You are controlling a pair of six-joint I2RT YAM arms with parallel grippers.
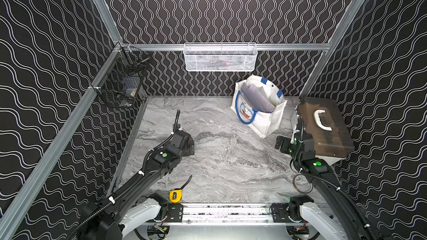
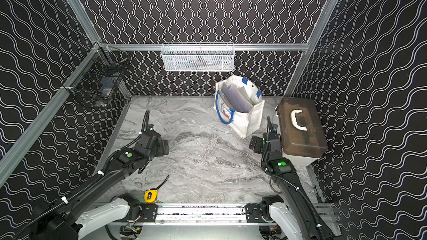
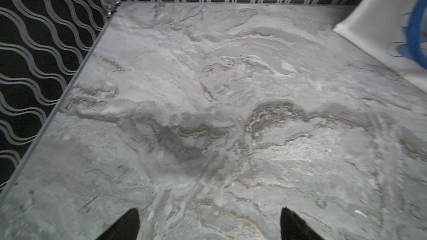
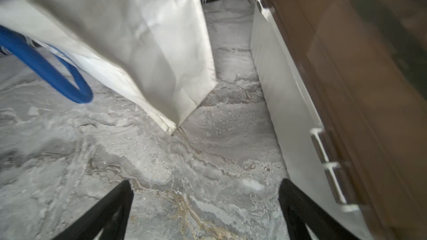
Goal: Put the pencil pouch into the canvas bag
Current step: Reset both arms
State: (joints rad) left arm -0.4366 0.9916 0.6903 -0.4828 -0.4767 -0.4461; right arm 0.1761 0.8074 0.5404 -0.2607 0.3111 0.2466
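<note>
The canvas bag (image 1: 265, 121) (image 2: 248, 121), white with blue handles and a cat face, stands at the back right of the marble table. A flat grey-lilac pencil pouch (image 1: 258, 99) (image 2: 238, 99) leans inside the bag's open mouth. My left gripper (image 1: 193, 146) (image 2: 166, 147) (image 3: 209, 222) is open over bare marble at centre left, well apart from the bag (image 3: 381, 19). Just in front of the bag's near corner (image 4: 150, 42), my right gripper (image 1: 280, 143) (image 2: 254, 143) (image 4: 205, 195) is open and holds nothing.
A brown translucent case (image 1: 323, 130) with a white handle stands right beside my right arm. A white mesh basket (image 1: 220, 57) hangs on the back wall and a black wire basket (image 1: 122, 81) on the left wall. A yellow tape measure (image 1: 175, 195) and a tape ring (image 1: 302, 183) lie near the front edge.
</note>
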